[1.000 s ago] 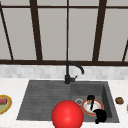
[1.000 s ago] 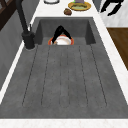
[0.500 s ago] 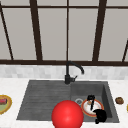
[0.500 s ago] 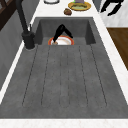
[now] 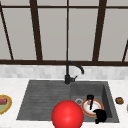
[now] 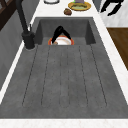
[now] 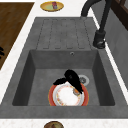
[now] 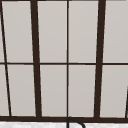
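Little has visibly moved since the earlier frames: plate and near hand sit where they were, but the hand over the plate has shifted and turned slightly. White plate (image 7: 67,96) with an orange-red rim lies flat on the floor of the sink basin (image 7: 25,75), beside the drain (image 7: 83,80) (front view has it in the basin's right half). One hand (image 7: 72,78) is down on the plate's far edge, fingers long and fairly straight, clear of the white centre, thumb spread out to the side, not curled round anything. In the front view it shows as a thin dark shape (image 5: 90,100) over the plate (image 5: 88,108), and another hand (image 5: 100,116) hangs at the basin's near right corner, just off the plate rim; its fingers can't be read, and which hand is left or right can't be told. Red ball (image 5: 67,115) floats in front of the sink. Black faucet (image 5: 71,72) stands behind the basin. On the worktop (image 5: 11,83): yellow dish (image 5: 3,103) far left, small brown item (image 5: 119,100) right.
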`<state>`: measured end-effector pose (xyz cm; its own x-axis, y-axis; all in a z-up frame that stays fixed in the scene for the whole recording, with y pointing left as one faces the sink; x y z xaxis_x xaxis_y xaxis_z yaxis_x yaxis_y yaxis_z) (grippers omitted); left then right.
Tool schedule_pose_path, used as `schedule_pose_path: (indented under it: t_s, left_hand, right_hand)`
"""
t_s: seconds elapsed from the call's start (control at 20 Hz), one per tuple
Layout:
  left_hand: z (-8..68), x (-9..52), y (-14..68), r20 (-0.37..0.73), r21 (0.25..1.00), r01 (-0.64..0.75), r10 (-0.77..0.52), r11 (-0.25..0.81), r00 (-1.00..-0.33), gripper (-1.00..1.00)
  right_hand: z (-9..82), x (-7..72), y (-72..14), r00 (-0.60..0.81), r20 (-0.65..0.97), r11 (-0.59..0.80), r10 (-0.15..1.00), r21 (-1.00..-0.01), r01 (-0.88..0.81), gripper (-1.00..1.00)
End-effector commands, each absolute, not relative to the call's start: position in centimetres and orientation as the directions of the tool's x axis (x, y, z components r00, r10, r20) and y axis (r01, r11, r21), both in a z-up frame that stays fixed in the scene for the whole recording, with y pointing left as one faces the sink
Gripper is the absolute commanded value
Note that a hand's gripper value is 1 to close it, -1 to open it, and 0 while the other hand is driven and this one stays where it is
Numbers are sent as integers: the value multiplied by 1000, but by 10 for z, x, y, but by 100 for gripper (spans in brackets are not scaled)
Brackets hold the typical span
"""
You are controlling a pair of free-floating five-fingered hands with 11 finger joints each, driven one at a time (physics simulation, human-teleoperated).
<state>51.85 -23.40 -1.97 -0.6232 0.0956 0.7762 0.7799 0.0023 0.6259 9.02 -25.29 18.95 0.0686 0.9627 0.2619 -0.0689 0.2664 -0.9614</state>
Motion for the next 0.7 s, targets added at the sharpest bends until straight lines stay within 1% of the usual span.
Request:
schedule_pose_path:
  t_s: [0.0,0.35,0.4,0.5,0.65]
  left_hand:
    - [-35,525,-234,791,604,797,111,14,-602,-100]
    - [-52,528,-234,783,615,788,107,10,-612,-100]
    - [-52,528,-234,777,623,782,107,10,-621,100]
    - [-46,524,-233,701,710,704,116,-16,-704,100]
    - [-40,515,-242,631,773,634,105,0,-769,100]
  right_hand:
    - [190,90,-253,69,262,266,963,-961,-69,0]
    - [190,90,-253,69,262,266,963,-961,-69,0]
    - [190,90,-253,69,262,266,963,-961,-69,0]
    - [190,90,-253,69,262,266,963,-961,-69,0]
    - [190,90,-253,69,262,266,963,-961,-69,0]
